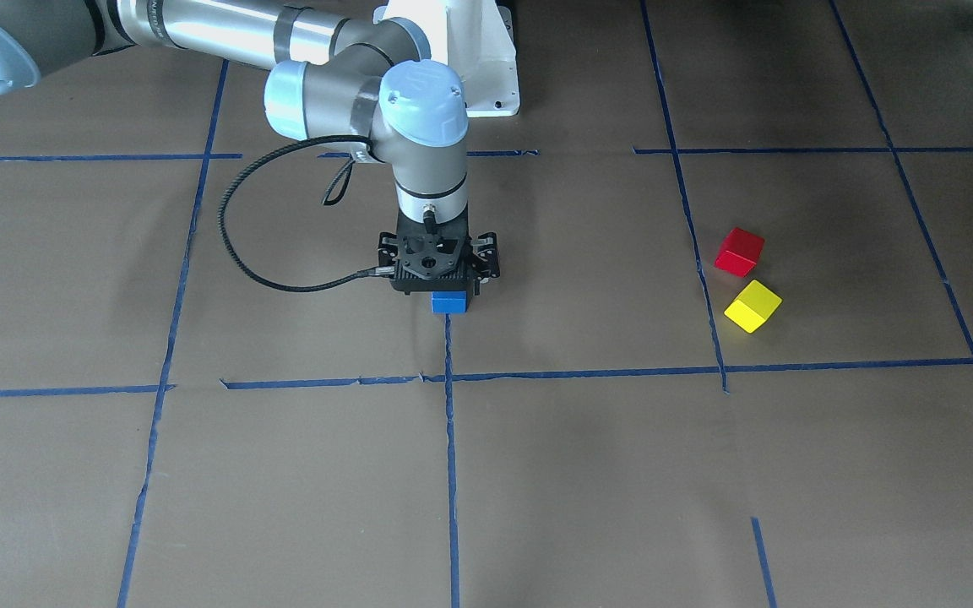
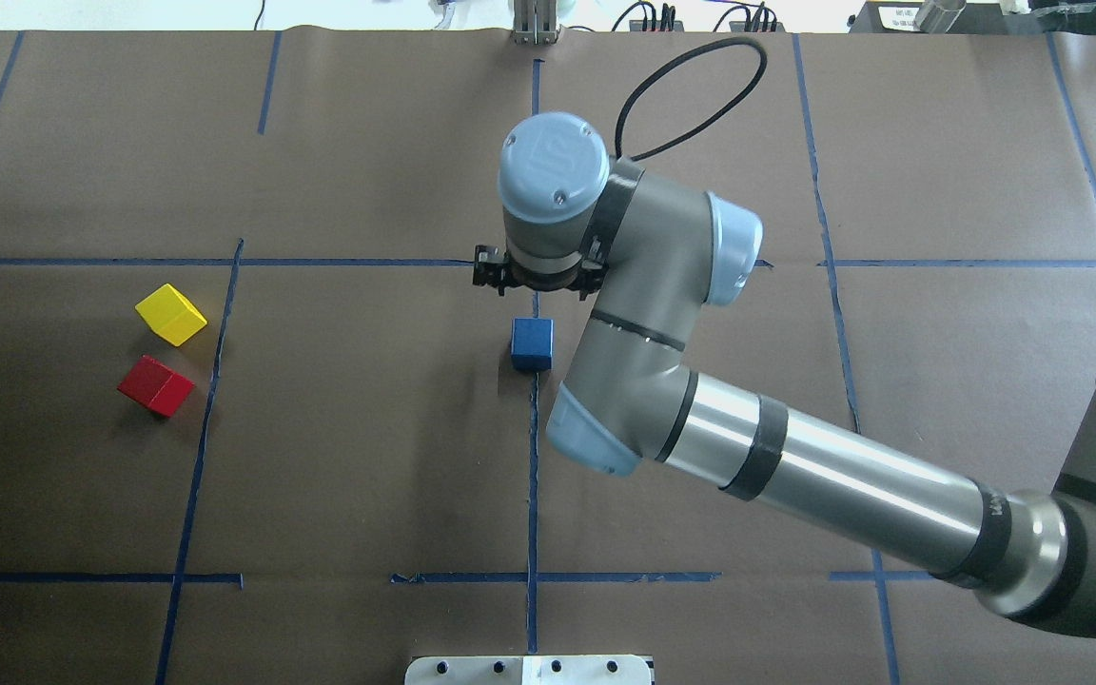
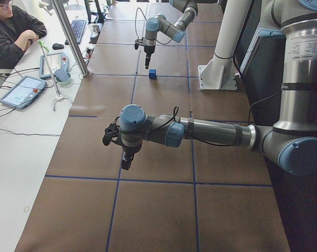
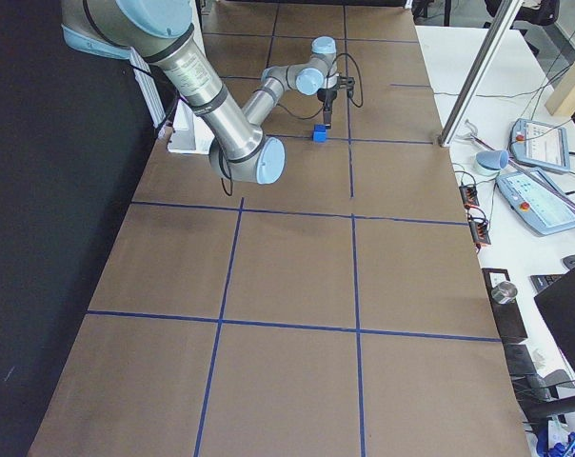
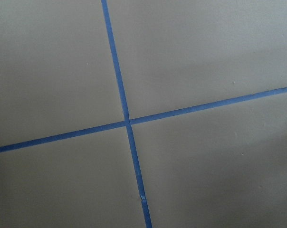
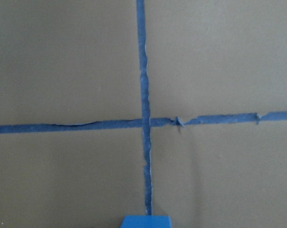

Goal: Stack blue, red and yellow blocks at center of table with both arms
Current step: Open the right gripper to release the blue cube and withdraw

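As the blue block (image 2: 532,343) lies free on the table (image 2: 367,457), the right gripper (image 1: 440,272) is held just above it, jaws seemingly spread, empty. The left gripper's opening cannot be told; the red block (image 2: 156,385), well to the blue block's left, is judged due for grasping next.

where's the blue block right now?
Overhead view: the blue block sits mid-table on the central tape line, just under the right pincer. The red block and yellow block lie far off on the robot's left.
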### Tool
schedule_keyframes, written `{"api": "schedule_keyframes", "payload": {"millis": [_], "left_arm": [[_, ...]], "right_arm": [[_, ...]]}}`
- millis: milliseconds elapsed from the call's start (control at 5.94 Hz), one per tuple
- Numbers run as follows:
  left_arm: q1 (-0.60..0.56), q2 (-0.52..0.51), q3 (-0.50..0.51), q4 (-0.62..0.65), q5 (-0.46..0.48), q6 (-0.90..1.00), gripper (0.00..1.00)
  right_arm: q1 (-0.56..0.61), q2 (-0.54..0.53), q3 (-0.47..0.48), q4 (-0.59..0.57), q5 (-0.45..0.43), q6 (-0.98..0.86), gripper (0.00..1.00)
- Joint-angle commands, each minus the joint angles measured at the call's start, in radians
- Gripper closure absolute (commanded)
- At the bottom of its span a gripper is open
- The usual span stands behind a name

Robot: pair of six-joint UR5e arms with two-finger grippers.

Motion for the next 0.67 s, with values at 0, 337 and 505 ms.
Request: {"api": "schedule_keyframes", "payload": {"millis": [0, 337, 505], "left_arm": [[0.105, -0.006, -0.003, -0.037, 0.002, -0.001, 0.0], [0.141, -0.009, -0.009, -0.036, 0.001, -0.005, 0.0], [0.142, -0.009, -0.014, -0.039, 0.001, -0.092, 0.0]], "right_arm": [[0.183, -0.079, 0.051, -0.039, 0.172, -0.205, 0.0], [0.385, -0.353, 0.211, -0.039, 0.259, -0.567, 0.0], [0.497, -0.445, 0.223, -0.037, 0.325, -0.765, 0.0]]}}
